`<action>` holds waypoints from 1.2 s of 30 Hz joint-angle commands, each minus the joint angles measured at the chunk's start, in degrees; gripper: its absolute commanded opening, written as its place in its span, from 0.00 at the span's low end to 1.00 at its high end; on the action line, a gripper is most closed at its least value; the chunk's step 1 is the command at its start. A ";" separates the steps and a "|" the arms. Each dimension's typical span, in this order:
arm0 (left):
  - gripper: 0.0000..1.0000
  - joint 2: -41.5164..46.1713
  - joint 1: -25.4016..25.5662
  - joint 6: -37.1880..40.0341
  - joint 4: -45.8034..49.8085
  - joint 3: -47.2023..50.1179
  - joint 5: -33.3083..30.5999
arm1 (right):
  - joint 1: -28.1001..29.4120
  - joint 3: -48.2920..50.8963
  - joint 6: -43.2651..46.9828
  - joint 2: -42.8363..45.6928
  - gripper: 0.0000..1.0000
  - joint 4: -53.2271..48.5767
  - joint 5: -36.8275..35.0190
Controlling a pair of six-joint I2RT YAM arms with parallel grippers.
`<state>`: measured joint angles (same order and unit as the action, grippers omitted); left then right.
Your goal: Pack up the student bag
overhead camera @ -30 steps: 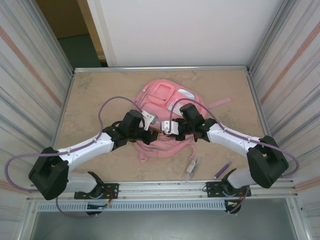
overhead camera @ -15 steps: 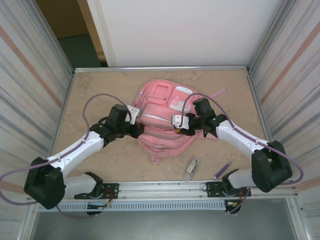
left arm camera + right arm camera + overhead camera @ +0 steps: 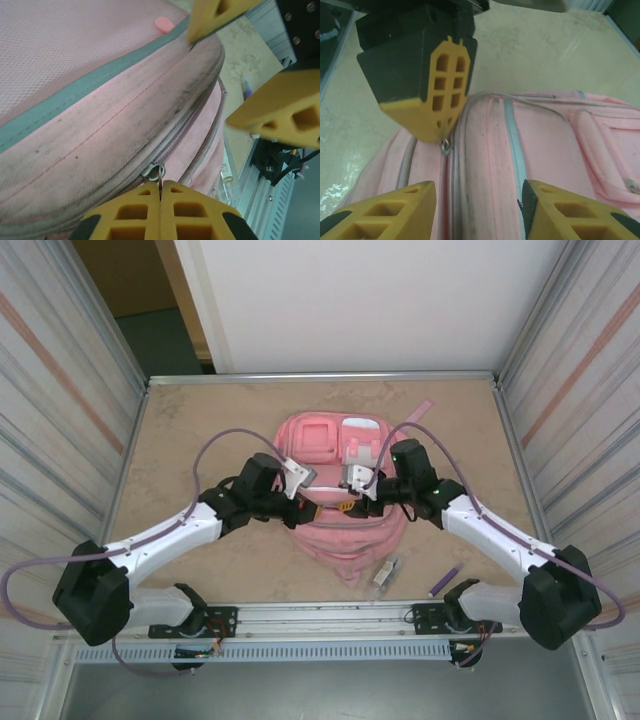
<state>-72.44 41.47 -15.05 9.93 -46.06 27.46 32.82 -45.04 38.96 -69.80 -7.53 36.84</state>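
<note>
The student bag (image 3: 345, 525) is a pink backpack lying flat mid-table, its front pockets facing up. My left gripper (image 3: 300, 480) is shut on a small metal zipper pull (image 3: 159, 171) at the bag's main zip. The right wrist view shows that pinch from the other side, with the left gripper (image 3: 443, 135) above the zipper pull (image 3: 445, 146). My right gripper (image 3: 356, 480) faces it just above the bag's top panel (image 3: 485, 165). It is open, its yellow fingers (image 3: 385, 212) astride the panel with nothing between them.
A small clear tube-like item (image 3: 384, 578) lies at the bag's near right corner. A purple pen (image 3: 445, 582) lies further right, by the front rail (image 3: 330, 612). A pink strap (image 3: 420, 410) trails toward the back right. Metal walls close in both sides.
The right gripper has opened and now hovers over the bag. The left gripper swung out left, then back to centre, still shut. The bag has turned and slid toward the front rail.
</note>
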 commanded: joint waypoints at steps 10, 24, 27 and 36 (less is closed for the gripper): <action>0.00 -1.03 1.68 -0.79 -5.51 -0.08 -0.69 | 5.05 1.61 -3.00 -5.63 0.42 -2.32 -12.45; 0.00 5.02 -8.23 -0.72 8.93 5.78 -28.99 | 0.57 3.21 9.73 -0.18 0.04 -4.19 -10.94; 0.00 4.58 -8.33 -0.03 8.01 4.73 -23.24 | -0.48 2.34 7.42 -0.33 0.13 -4.25 -9.90; 0.46 9.05 -2.35 3.11 -5.38 4.70 3.26 | 1.90 2.32 4.41 -0.33 0.19 -4.60 -8.90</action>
<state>-65.82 37.52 -14.46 8.49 -40.05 20.91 34.00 -41.87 45.32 -71.68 -10.87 26.96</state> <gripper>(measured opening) 0.260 0.193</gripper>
